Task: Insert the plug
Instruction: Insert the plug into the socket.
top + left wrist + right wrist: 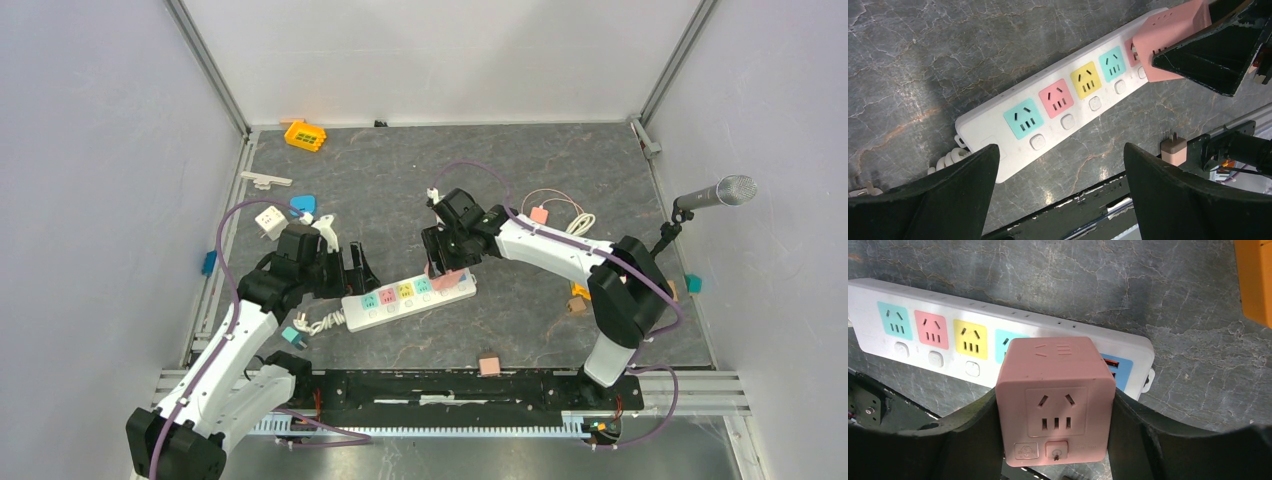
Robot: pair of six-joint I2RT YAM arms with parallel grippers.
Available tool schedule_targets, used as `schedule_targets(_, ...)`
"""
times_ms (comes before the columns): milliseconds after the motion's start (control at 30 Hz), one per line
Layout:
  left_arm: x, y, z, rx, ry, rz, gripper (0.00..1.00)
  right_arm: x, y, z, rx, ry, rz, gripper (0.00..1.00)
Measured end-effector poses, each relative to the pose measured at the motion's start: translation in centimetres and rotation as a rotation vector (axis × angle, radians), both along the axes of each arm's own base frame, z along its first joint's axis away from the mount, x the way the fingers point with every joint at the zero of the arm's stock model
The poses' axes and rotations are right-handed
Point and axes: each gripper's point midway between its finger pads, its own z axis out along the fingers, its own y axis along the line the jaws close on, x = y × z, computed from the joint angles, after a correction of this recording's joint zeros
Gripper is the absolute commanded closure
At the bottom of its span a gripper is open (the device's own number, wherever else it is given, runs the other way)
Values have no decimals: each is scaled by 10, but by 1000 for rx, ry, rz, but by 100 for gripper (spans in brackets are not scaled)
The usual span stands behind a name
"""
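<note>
- Nearest the right wrist camera, the right jaws pinch a pink cube (1055, 400) by its two sides, one black finger (968, 435) pressed on each; the face towards the camera shows a socket and a small button.
- The cube sits over the right end of a white strip (1128, 347), hiding part of the fourth coloured socket. Whether its pins are in cannot be told.
- From above, the cube (447, 275) is just right of centre of the frame, at the strip's (400, 305) upper-right end; the strip lies slantwise on the grey bench (400, 170).
- The left jaws are spread wide and hold nothing. In the left wrist view the strip's (998, 120) lower-left end lies between the fingers (948, 200), with teal, pink, yellow and teal sockets running towards the upper right, where the cube (1168, 35) shows.
- A coiled white cord (320, 322) leaves the strip's left end.
- A small pink plug (489, 363) stands at the bench's near edge, by the black rail.
- An orange block (305, 135) lies at the upper left, a white adapter (270, 220) at the left, and a microphone (725, 190) at the right.
</note>
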Motion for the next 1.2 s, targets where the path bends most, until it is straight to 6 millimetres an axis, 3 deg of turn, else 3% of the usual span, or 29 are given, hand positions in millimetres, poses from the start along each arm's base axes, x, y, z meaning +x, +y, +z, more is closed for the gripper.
schedule_targets(567, 0, -1, 0, -7, -1, -6, 0, -1, 1, 2, -31, -31, 0, 100)
schedule_targets(900, 0, -2, 0, -7, 0, -6, 0, 5, 4, 18, -12, -62, -16, 100)
schedule_targets(1200, -1, -1, -1, -6, 2, -6, 0, 5, 3, 17, -12, -59, -19, 100)
